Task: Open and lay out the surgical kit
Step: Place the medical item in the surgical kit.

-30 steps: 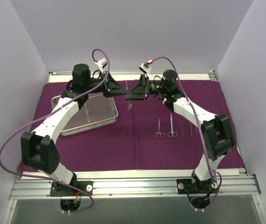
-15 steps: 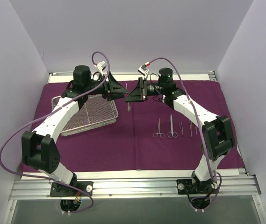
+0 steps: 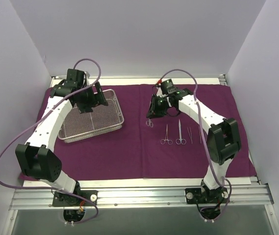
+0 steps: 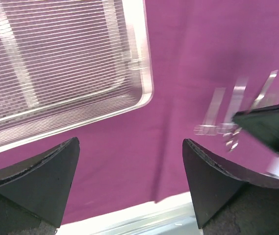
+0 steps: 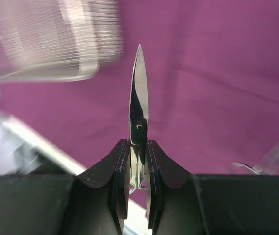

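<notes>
The dark magenta cloth wrap (image 3: 129, 152) lies spread flat over the table. On its left part sits the silver wire-mesh tray (image 3: 100, 121), and my left gripper (image 3: 91, 102) hovers open above its far side, holding nothing. In the left wrist view that gripper (image 4: 129, 164) frames bare cloth beside the tray's corner (image 4: 146, 73). My right gripper (image 3: 152, 112) is shut on a pair of small scissors (image 3: 149, 123), whose ring handles hang just above the cloth. The blades (image 5: 139, 98) stick out beyond its closed fingers (image 5: 122, 166). Several slim instruments (image 3: 180, 133) lie in a row to the right.
The cloth's near edge (image 4: 129, 210) meets a white strip and a metal rail. Grey walls close in the left, right and back. In the right wrist view the tray (image 5: 56, 44) is blurred at upper left, and a laid-out instrument (image 5: 276, 156) shows at the right edge.
The two grippers met at the cloth's middle around the scissors. My left gripper opened and swung back left over the tray. My right gripper closed on the scissors and carried them toward the instrument row.
</notes>
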You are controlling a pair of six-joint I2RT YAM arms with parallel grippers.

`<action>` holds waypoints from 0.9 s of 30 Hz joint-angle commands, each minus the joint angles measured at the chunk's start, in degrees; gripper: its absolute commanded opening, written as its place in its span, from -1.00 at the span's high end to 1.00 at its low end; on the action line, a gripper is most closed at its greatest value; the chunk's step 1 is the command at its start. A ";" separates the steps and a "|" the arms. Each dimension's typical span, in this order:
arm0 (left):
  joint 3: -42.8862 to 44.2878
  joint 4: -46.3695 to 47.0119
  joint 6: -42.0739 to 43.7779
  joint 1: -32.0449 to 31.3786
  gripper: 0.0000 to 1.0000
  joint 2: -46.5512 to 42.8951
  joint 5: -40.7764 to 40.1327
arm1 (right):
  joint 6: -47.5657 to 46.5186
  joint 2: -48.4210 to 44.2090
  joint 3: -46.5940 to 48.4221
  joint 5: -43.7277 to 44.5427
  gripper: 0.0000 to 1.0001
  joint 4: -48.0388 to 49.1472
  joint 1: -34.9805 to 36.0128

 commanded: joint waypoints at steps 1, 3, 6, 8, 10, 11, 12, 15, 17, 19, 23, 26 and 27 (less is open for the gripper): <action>2.42 -9.31 6.61 -1.89 -0.88 -1.69 -11.78 | 3.84 1.78 -2.61 15.96 1.00 -7.80 2.21; 3.03 -10.54 7.58 -5.40 -0.88 -1.60 -13.79 | 5.87 2.92 -2.70 18.50 1.00 -9.02 3.00; 1.99 -9.93 10.47 -10.41 -0.88 -2.91 -17.30 | 7.36 4.50 -2.79 22.53 1.00 -9.38 5.55; 1.11 -10.19 11.09 -11.82 -0.88 -3.79 -19.43 | 8.07 6.00 -2.88 23.17 1.00 -10.17 6.78; -0.47 -9.41 11.09 -11.74 -0.88 -5.54 -19.96 | 10.08 6.36 -4.01 25.09 1.00 -10.52 7.22; -1.78 -8.79 11.27 -11.65 -0.88 -5.90 -19.70 | 10.62 6.27 -4.54 25.45 1.00 -10.44 7.31; -2.23 -8.70 11.36 -11.39 -0.88 -5.99 -19.00 | 11.15 6.18 -5.24 25.98 1.00 -10.52 7.22; -3.37 -8.96 11.27 -10.77 -0.88 -5.82 -18.56 | 11.76 6.27 -5.78 27.56 1.00 -11.23 7.31; -3.82 -8.79 11.18 -9.46 -0.88 -5.99 -17.77 | 11.42 6.70 -5.87 28.70 1.00 -12.54 7.40; -4.34 -8.52 10.92 -8.40 -0.87 -6.43 -16.54 | 11.24 6.97 -6.13 28.71 1.00 -12.90 7.49; -4.70 -8.00 10.57 -8.05 -0.88 -6.35 -15.40 | 9.75 8.11 -6.22 30.90 1.00 -12.98 7.93; -4.70 -8.00 10.39 -7.87 -0.88 -6.34 -15.04 | 8.95 9.60 -5.52 31.08 1.00 -12.63 7.93; -4.61 -8.00 10.30 -7.78 -0.88 -6.35 -15.04 | 8.52 10.22 -5.08 30.73 1.00 -12.46 7.93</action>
